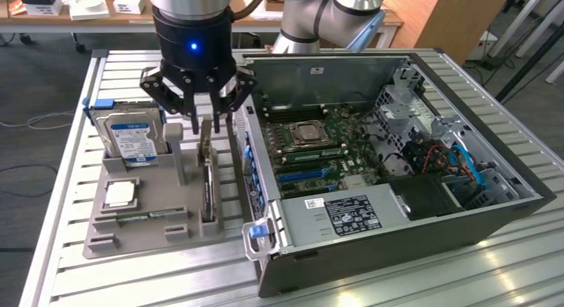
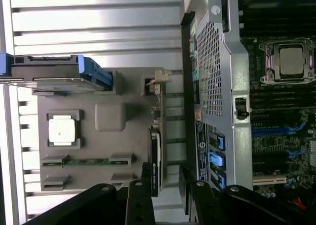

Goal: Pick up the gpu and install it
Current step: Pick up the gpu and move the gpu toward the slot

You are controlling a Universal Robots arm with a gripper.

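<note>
The gpu (image 1: 208, 181) is a thin dark card standing on edge in a slot of the grey holder tray (image 1: 141, 244), just beside the open computer case (image 1: 493, 218). My gripper (image 1: 205, 122) hangs right over the card's near end, open, with a finger on each side of its top edge. In the wrist view the gpu (image 2: 155, 136) shows edge-on. My gripper (image 2: 165, 175) straddles its near end, one finger close to the card and the other well apart from it. The motherboard (image 1: 326, 148) lies bare inside the case, its blue slots (image 2: 276, 131) uncovered.
In the same tray a silver hard drive (image 1: 132, 138) with a blue-white label stands upright, a square processor (image 1: 119, 193) lies flat, and a narrow green memory stick (image 1: 145, 216) sits in its groove. The case wall (image 2: 219, 87) is close beside the card. A power supply (image 1: 352, 211) fills the case's front.
</note>
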